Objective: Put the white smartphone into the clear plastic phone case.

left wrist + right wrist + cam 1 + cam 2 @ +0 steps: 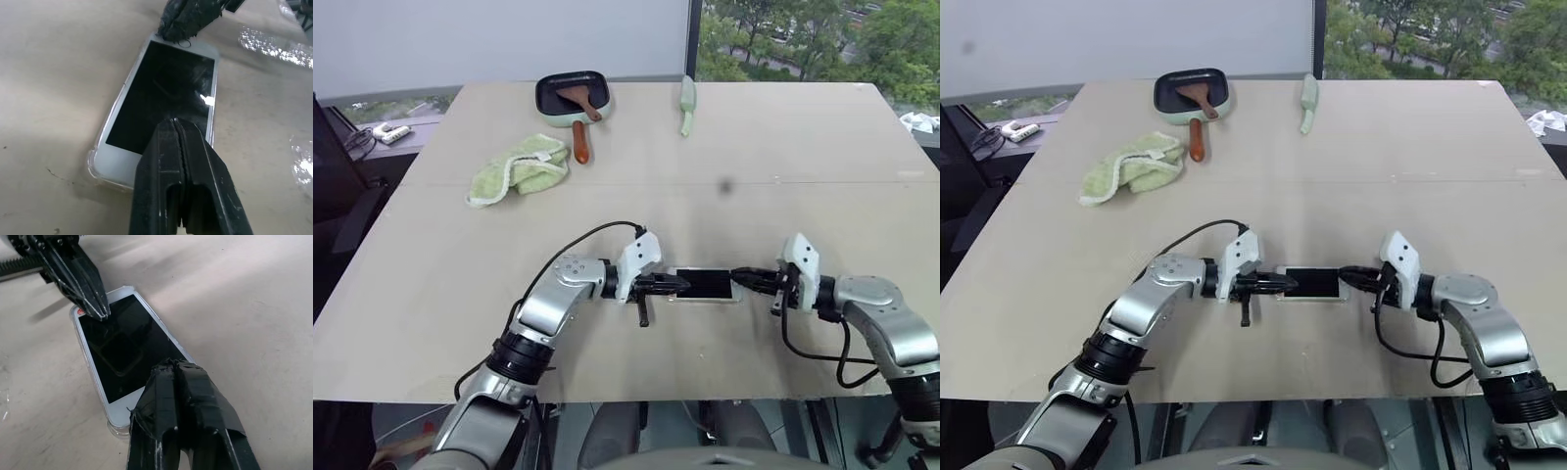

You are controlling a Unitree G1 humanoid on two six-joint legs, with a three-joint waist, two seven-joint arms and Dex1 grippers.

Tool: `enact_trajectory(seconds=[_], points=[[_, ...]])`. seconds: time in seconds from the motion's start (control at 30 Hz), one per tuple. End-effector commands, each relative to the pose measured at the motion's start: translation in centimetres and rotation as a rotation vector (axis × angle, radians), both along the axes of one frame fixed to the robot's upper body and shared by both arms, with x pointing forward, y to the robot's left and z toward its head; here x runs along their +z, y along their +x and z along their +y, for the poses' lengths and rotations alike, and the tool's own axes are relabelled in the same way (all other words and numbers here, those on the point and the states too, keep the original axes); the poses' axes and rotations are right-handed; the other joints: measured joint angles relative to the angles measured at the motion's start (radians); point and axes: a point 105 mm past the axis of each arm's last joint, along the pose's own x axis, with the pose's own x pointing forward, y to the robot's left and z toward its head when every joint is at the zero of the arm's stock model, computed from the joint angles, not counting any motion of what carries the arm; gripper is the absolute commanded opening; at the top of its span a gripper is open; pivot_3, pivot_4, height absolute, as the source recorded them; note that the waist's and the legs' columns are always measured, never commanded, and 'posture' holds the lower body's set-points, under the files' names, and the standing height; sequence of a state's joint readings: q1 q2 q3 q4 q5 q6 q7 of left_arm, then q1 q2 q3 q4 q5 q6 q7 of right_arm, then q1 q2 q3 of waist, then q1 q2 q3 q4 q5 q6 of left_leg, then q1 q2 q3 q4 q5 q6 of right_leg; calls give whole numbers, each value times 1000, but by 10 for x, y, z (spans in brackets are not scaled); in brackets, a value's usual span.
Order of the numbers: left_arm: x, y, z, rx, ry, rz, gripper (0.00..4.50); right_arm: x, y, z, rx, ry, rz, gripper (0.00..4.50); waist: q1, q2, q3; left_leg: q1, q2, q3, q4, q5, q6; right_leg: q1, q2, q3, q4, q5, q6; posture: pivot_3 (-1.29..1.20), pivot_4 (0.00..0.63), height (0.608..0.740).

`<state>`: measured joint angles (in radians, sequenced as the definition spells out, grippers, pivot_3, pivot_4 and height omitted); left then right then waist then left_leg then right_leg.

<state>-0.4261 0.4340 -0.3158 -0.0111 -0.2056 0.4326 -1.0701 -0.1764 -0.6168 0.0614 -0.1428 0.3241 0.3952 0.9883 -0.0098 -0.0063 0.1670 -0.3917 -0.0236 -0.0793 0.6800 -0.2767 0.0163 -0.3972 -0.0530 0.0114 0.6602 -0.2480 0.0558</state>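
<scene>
White-edged and black-screened, the white smartphone (707,284) lies flat near the front of the bench (783,147), between the two claws. From the head views, the left claw (677,284) comes in at one short end and the right claw (740,278) at the other, both pointing toward each other along the phone. Further back sit a green cloth (517,169), a dark square pan (573,95) with a brown wooden spatula (579,122), and a pale green utensil (686,103).

Over to the left wrist view: the left claw (177,128) is pressed together, fingers closed with nothing between them, its tip over the near end of the screen. A thin transparent rim shows around the phone's edge, the clear plastic phone case (94,166), with the phone lying in it.

Right wrist view now: the right claw (172,366) is closed too, empty, tip at the phone's near end, while the other claw touches the far end.
</scene>
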Motion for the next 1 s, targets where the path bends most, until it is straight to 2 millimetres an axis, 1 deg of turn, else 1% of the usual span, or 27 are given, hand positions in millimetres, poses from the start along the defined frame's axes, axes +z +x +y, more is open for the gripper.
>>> enact_trajectory(seconds=[0.03, 0.17, 0.2, 0.27, 0.33, 0.43, 0.5, 0.57, 0.63, 0.73, 1.0], points=[[-2, 2, 1, 11, 10, -13, 0, -22, -1, -7, -24, -91, 79, 39, -1, 0, 0, 1, 0, 0, 0, 0, 0, 1, 0, 0, 0, 0, 0, 0, 150, 740], [-3, 2, 0, 11, 9, -16, 0, -37, -9, -10, 11, -181, 159, 39, -1, -1, -1, 7, 0, 2, -2, 0, 0, 6, 0, 2, 0, 0, 0, 0, 150, 740], [-4, 2, 0, 11, 9, -17, 0, -43, -12, -13, 4, -214, 203, 39, 0, -1, -1, 12, 0, 2, -4, 0, 0, 10, 0, 2, -1, 0, 0, 0, 150, 740], [-4, 2, 0, 12, 10, -19, 0, -52, -14, -17, -22, -270, 263, 39, 1, -2, -2, 13, 0, 1, -5, 0, 0, 11, 0, 1, -2, 0, 0, 0, 150, 740], [-4, 2, 0, 13, 10, -22, 0, -55, -15, -17, -37, -274, 302, 39, 1, -5, -8, 13, 0, 1, -6, 0, 0, 11, 0, 1, -3, 0, 0, 0, 150, 740], [-4, 2, 0, 12, 10, -26, 0, -56, -21, -12, -20, -268, 348, 39, 2, -7, -12, 13, 0, 1, -7, 0, 0, 11, -1, 1, -3, 0, 0, 0, 150, 740], [-4, 2, 0, 11, 11, -28, 0, -54, -20, -10, -9, -265, 323, 39, 3, -8, -14, 13, 0, 1, -7, 0, 0, 12, -1, 1, -3, 0, 0, 0, 150, 740], [-4, 3, 0, 11, 12, -30, 0, -47, -21, -3, 24, -227, 283, 39, 3, -8, -14, 13, 0, 1, -7, 0, 0, 12, -1, 1, -4, 0, 0, 0, 150, 740], [-4, 3, 0, 11, 13, -32, 0, -40, -27, 4, 75, -181, 279, 39, 2, -8, -14, 13, 0, 1, -8, 0, 0, 11, -1, 1, -5, 0, 0, 0, 150, 740], [-3, 4, 0, 6, 20, -41, 0, -42, -36, 3, 120, -194, 279, 39, 1, -8, -14, 13, 0, 0, -10, 0, 0, 11, 0, 1, -5, -1, 0, 0, 150, 740], [-3, 6, -1, -3, 21, -46, 0, -46, -41, 0, 154, -216, 275, 39, 2, -8, -14, 12, 1, 0, -12, 0, 0, 11, 0, 0, -8, -1, 0, 0, 150, 740]])
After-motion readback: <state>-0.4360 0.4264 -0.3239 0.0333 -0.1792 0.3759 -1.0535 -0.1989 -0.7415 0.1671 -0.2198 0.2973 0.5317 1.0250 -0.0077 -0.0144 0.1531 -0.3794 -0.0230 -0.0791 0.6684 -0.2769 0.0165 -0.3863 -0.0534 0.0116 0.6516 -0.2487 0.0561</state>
